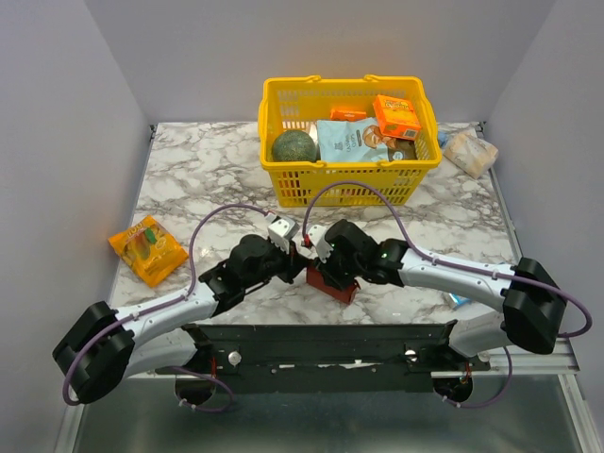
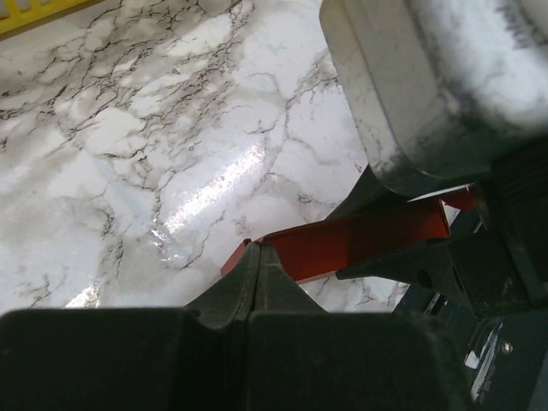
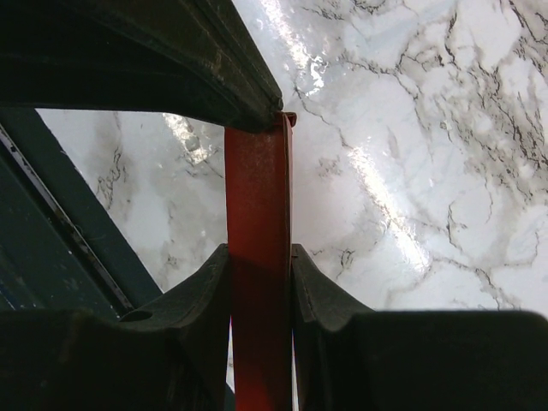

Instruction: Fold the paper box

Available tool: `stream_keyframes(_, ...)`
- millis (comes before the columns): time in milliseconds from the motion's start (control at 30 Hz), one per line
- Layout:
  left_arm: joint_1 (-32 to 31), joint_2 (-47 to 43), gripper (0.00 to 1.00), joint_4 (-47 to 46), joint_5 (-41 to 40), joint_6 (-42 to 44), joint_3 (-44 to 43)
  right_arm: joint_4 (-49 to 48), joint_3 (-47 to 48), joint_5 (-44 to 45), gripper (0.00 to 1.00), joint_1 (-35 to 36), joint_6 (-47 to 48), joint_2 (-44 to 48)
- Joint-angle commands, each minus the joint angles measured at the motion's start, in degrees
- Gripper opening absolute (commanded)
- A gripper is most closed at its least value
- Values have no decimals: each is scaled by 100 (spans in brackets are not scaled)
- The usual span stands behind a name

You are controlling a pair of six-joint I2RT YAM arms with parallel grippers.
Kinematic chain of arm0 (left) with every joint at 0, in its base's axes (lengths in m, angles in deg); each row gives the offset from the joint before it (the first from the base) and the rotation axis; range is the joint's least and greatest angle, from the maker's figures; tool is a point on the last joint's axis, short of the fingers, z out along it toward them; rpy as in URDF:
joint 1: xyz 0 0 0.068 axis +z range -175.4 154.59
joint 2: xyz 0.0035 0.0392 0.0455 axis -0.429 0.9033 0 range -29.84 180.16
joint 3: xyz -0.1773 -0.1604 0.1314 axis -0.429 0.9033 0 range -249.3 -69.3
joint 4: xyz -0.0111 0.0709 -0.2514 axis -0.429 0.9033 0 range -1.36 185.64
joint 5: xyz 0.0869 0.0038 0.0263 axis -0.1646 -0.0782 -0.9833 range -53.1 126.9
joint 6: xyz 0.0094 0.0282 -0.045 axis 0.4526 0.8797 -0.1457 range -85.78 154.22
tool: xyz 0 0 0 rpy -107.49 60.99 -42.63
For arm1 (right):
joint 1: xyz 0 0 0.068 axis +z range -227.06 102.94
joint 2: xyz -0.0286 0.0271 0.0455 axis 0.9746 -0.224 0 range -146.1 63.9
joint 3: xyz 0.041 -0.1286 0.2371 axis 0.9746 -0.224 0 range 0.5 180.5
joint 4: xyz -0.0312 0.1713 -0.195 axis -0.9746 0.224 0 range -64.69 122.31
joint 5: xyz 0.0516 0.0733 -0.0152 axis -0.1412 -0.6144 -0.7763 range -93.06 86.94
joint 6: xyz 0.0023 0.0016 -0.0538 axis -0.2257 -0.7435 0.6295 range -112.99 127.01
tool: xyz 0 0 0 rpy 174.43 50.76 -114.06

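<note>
Snugly, paper box (image 3: 257,257) between right fingers (image 3: 330,317).

Red paper box (image 1: 337,284), yellow basket (image 1: 344,185), marbled table (image 1: 189,175)

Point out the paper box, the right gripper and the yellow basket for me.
paper box (image 2: 360,240): left wrist view, on its red flap.
right gripper (image 3: 259,261): right wrist view, midway between the fingertips clamping the paper box.
yellow basket (image 1: 288,184): top external view, front wall near its left end.
</note>
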Motion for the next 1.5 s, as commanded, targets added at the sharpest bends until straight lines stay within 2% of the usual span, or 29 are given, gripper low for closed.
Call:
stream_keyframes(0,-92,145,0,-406,-100,-430,63,-549,-110,407,20,-2,-83,-105)
stream_keyframes(567,-92,444,0,-986,-214,-624,529,-699,-277,468,19,-11,-153,-167)
stream_keyframes(1033,-100,629,0,-1144,-443,26,758,-690,-312,406,20,-11,-162,-96)
stream_keyframes(1233,-109,875,0,-1522,-381,123,959,-699,-321,450,19,-11,-171,-79)
stream_keyframes(1467,-355,954,0,-1365,-977,220,1021,-708,-330,565,19,-11,-127,-70)
